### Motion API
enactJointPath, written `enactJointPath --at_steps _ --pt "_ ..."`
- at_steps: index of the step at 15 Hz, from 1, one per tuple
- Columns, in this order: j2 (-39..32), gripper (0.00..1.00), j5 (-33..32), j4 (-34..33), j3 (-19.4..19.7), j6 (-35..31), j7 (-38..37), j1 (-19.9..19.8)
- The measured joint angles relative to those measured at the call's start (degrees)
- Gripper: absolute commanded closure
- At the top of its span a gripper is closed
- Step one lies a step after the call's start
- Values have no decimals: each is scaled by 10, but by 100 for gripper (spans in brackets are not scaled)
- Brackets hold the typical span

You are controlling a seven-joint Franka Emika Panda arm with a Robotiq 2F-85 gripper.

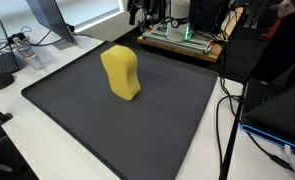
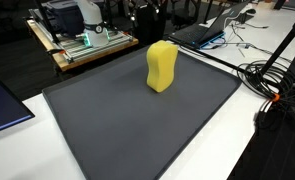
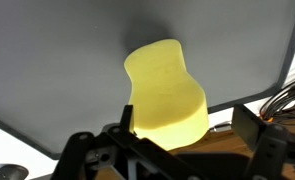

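Observation:
A yellow, waisted foam block (image 1: 121,72) (image 2: 161,66) stands upright on a dark grey mat (image 1: 137,130) (image 2: 137,130), toward its far side in both exterior views. In the wrist view the block (image 3: 165,92) fills the middle of the picture, and its lower part shows between my two dark fingers. My gripper (image 3: 185,112) is open, with the left finger (image 3: 127,115) and right finger (image 3: 249,125) wide apart and nothing held. The fingers do not touch the block. The arm is hard to make out in the exterior views.
Behind the mat is a wooden board (image 1: 182,40) (image 2: 82,45) carrying a green-lit device. Black cables (image 1: 227,110) (image 2: 272,80) lie along one side of the mat. A laptop (image 2: 202,30) and a monitor stand (image 1: 47,25) sit near the mat's far corners.

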State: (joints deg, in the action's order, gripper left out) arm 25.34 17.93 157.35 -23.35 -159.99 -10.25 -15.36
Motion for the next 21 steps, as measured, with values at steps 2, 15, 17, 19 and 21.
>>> enactJointPath --at_steps 2,15,17,19,21 --pt "-4 0 -1 0 3 -1 0 0" --pt "-17 0 -330 -158 -49 287 -233 94" --pt "-38 0 -376 -201 -60 324 -251 101" --pt "-70 0 -421 -249 -69 371 -262 110" --pt "-111 0 -461 -301 -71 416 -265 125"
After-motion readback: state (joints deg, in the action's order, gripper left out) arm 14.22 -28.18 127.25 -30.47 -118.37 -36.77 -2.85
